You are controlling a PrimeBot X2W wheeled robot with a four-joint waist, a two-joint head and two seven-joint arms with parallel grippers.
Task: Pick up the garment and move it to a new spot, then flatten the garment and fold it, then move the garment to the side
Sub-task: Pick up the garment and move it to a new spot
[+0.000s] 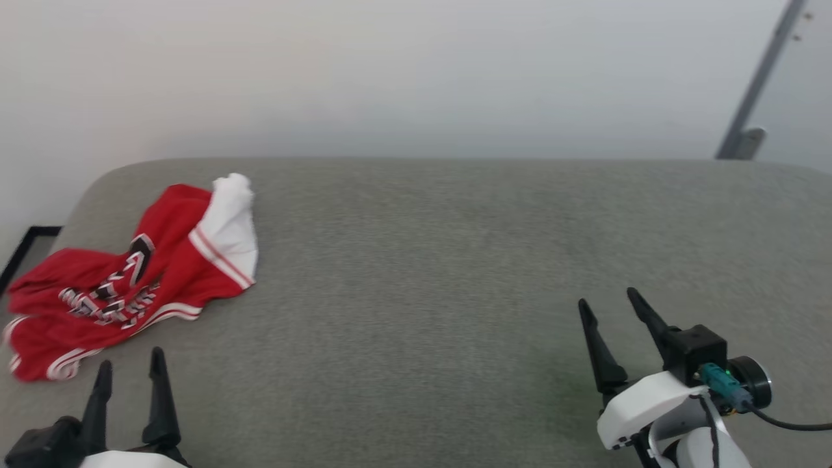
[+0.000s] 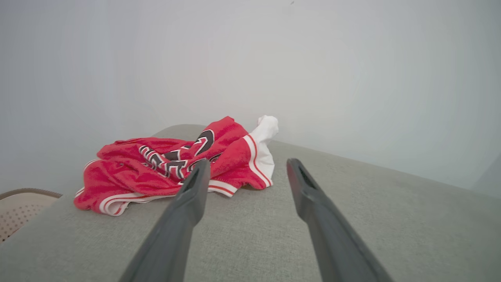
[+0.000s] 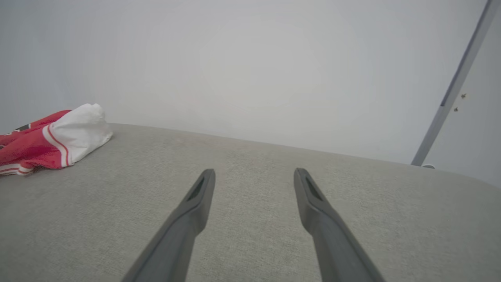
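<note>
The garment is a crumpled red jersey with a white sleeve, striped trim and black lettering, heaped at the far left of the grey cushioned surface. My left gripper hovers just in front of it, open and empty. From the left wrist, the garment lies ahead and to the left of the left gripper. Low on the right, well away from the cloth, my right gripper is open too. From the right wrist, the garment sits at the left edge, far from the right gripper.
A pale wall rises behind the surface. A grey slanted pole stands at the back right. A woven basket sits below the surface's left end, and a black frame shows at the left edge.
</note>
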